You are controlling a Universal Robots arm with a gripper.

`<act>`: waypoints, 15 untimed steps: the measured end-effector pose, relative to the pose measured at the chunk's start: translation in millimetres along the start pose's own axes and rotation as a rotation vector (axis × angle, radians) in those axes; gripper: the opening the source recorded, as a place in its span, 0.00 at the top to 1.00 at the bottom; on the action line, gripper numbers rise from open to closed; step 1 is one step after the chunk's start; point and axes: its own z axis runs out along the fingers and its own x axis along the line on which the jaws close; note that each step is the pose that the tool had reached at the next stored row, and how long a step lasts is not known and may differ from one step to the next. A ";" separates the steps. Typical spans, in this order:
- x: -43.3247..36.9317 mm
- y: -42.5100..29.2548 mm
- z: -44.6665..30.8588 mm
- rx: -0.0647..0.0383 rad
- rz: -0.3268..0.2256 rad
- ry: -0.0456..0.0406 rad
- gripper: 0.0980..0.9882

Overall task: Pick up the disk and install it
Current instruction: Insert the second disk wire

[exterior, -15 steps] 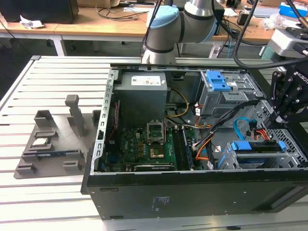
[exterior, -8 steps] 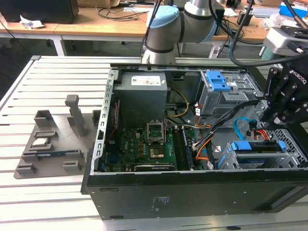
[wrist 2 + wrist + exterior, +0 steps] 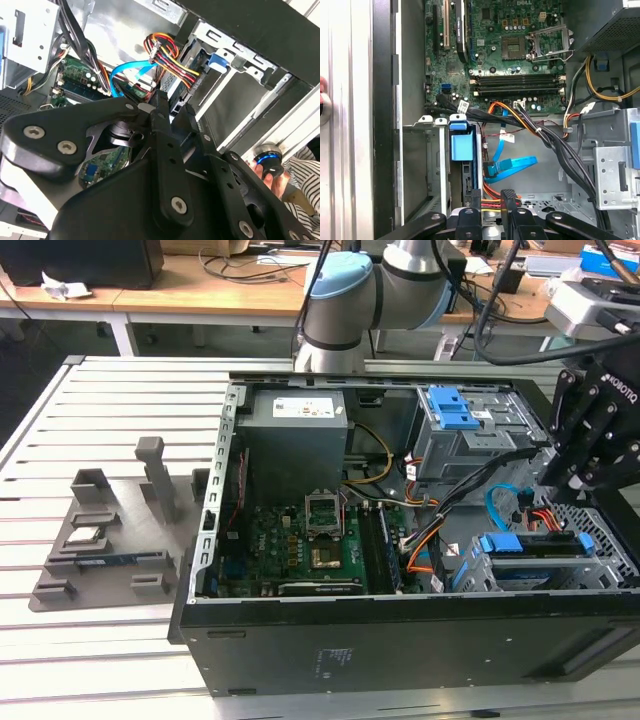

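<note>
First wrist view: black jointed metal fingers (image 3: pixel 469 220) of the gripper (image 3: pixel 490 210) are drawn together, leaving only a narrow slit, directly over a grey sheet-metal drive cage (image 3: pixel 427 150). In the second wrist view the gripper (image 3: pixel 172 107) shows the same near-closed pose above a bundle of red, yellow and black power wires (image 3: pixel 167 57).

The disk (image 3: pixel 461 150) stands on edge inside the cage. Its glossy blue plastic bracket rail faces up and its dark, thin edge runs below. Whether the fingers touch it cannot be told. A flat, ribbon-like blue data cable (image 3: pixel 512 165) curls just beside the cage.

Beyond lies the green motherboard (image 3: pixel 510 65), with long black memory slots and a square metal-framed processor socket.

In the exterior view the gripper (image 3: pixel 585 455) hangs over the cage (image 3: pixel 600 560) at the exterior view's right end of the open black computer case (image 3: pixel 400 640). The disk (image 3: pixel 530 545) is seated there. A boxy grey power supply (image 3: pixel 295 440) fills the far corner. The case rests on a ribbed aluminium counter (image 3: pixel 100 400), beside a grey moulded parts holder (image 3: pixel 100 540).
</note>
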 end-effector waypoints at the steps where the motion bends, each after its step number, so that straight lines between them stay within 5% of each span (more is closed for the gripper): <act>1: 0.1 2.3 0.2 0.000 -0.001 -0.0007 0.78; 15: 0.8 23.9 6.3 0.005 -0.090 -0.0021 0.78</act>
